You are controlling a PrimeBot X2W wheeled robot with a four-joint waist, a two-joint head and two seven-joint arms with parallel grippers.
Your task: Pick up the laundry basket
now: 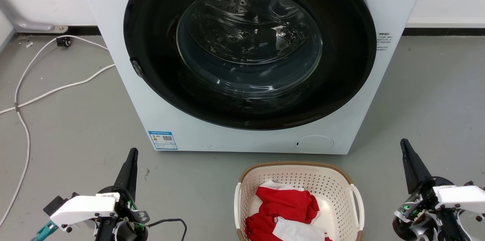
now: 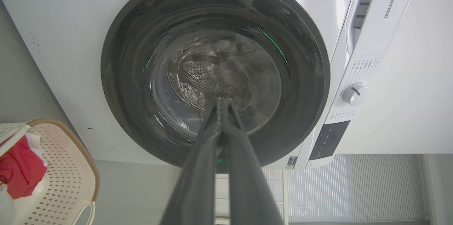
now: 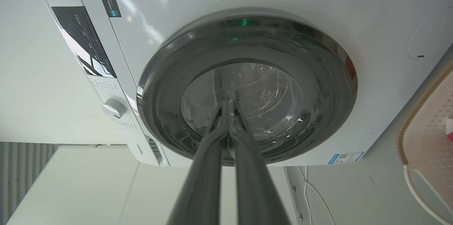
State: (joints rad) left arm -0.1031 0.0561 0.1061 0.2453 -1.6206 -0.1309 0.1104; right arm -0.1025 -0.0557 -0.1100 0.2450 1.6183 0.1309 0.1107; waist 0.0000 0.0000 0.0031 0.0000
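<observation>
The cream perforated laundry basket (image 1: pixel 333 188) with its brown woven-look rim stands on the grey floor in front of the washing machine, at the bottom centre-right of the head view. Red and white clothes lie inside it. White loop handles stick out on both sides. My left gripper (image 1: pixel 132 152) hangs well to the basket's left, fingers together, holding nothing. My right gripper (image 1: pixel 404 142) is off to the basket's right, also shut and empty. The left wrist view catches the laundry basket (image 2: pixel 70 168) at its lower left with my left gripper (image 2: pixel 221 100) shut. In the right wrist view the laundry basket (image 3: pixel 428 136) sits at the right edge, my right gripper (image 3: pixel 228 103) shut.
A white front-loading washing machine (image 1: pixel 182 127) with a closed dark round door (image 1: pixel 250 51) stands directly behind the basket. White cables (image 1: pixel 26 97) trail across the floor at the left. Bare grey floor lies on both sides of the basket.
</observation>
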